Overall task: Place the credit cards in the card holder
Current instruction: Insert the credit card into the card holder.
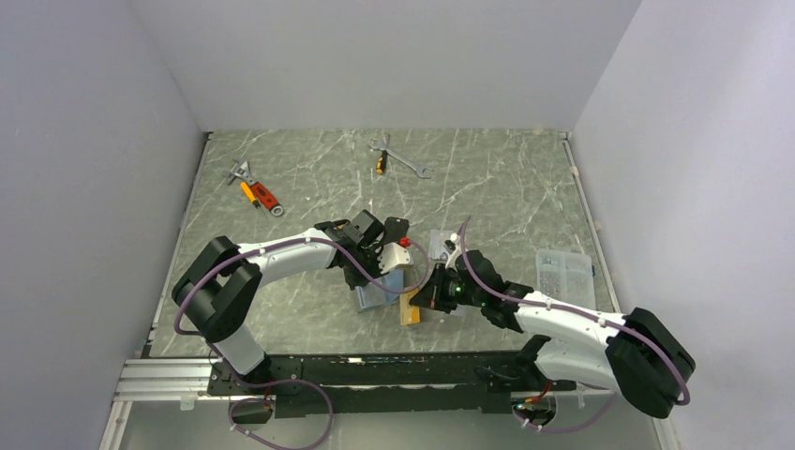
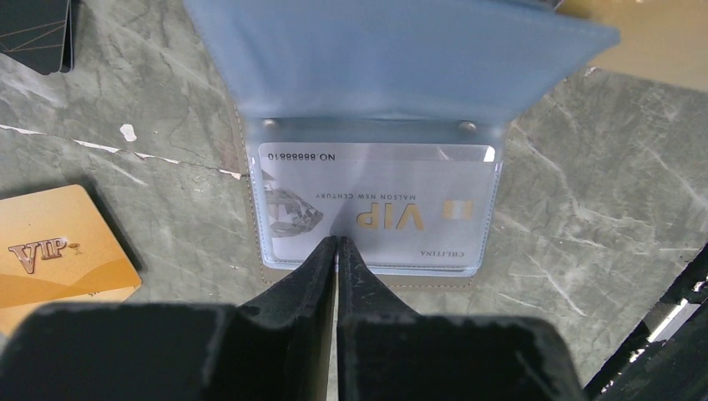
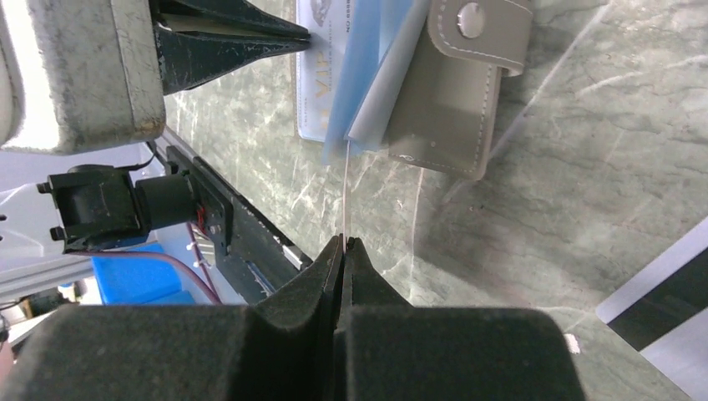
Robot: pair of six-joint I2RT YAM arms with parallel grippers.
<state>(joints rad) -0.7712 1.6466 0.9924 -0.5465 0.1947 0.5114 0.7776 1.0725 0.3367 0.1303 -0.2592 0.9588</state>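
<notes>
The card holder (image 2: 392,58) lies open on the table, its blue-grey flap lifted; its taupe outside with a snap shows in the right wrist view (image 3: 442,109). A silver-grey VIP card (image 2: 376,200) sits in its clear pocket. My left gripper (image 2: 336,241) is shut, its tips pressing on that card's near edge. My right gripper (image 3: 343,241) is shut on a gold-orange card, seen edge-on. An orange card (image 2: 58,251) lies left of the holder and a black card (image 2: 33,29) beyond it. A white card with a black stripe (image 3: 659,292) lies near the right gripper.
A clear plastic box (image 1: 564,275) stands at the right side of the table. An orange-handled adjustable wrench (image 1: 258,194) and a spanner (image 1: 401,159) lie at the back. The black frame rail (image 1: 375,370) runs along the near edge.
</notes>
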